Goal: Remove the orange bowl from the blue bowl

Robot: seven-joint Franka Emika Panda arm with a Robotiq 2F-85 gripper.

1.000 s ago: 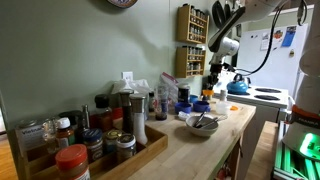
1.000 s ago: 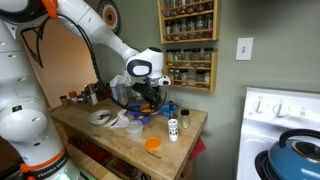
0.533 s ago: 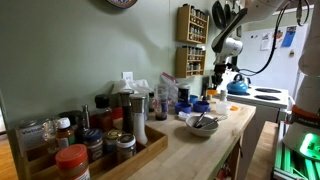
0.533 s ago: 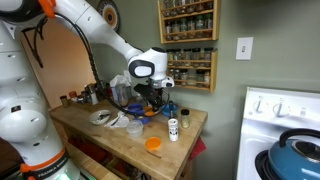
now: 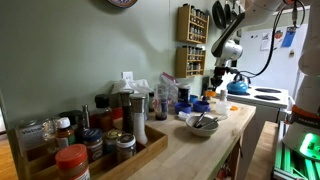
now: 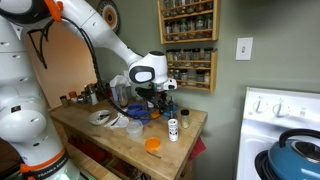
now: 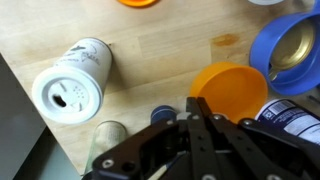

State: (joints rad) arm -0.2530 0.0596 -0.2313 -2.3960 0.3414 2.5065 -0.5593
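Note:
In the wrist view the orange bowl (image 7: 232,90) is out of the blue bowl (image 7: 262,45) and hangs beside it over the wooden counter. My gripper (image 7: 201,108) is shut, its two fingers pinching the orange bowl's near rim. The blue bowl sits at the right edge of that view, partly cut off. In both exterior views the gripper (image 6: 160,95) (image 5: 215,84) hovers just above the counter near the wall-mounted spice rack. The blue bowl (image 6: 140,114) sits below and beside it. The orange bowl shows there as a small orange shape at the fingertips.
A white shaker (image 7: 70,85) (image 6: 173,128) stands close by on the counter. An orange disc (image 6: 152,144) lies near the front edge. A white bowl with metal utensils (image 5: 202,123), jars, a spice rack (image 6: 190,45) and a blue kettle (image 6: 300,150) on the stove surround the spot.
The gripper has shifted a little away from the blue bowl toward the spice rack, carrying the orange bowl. Nothing else moved.

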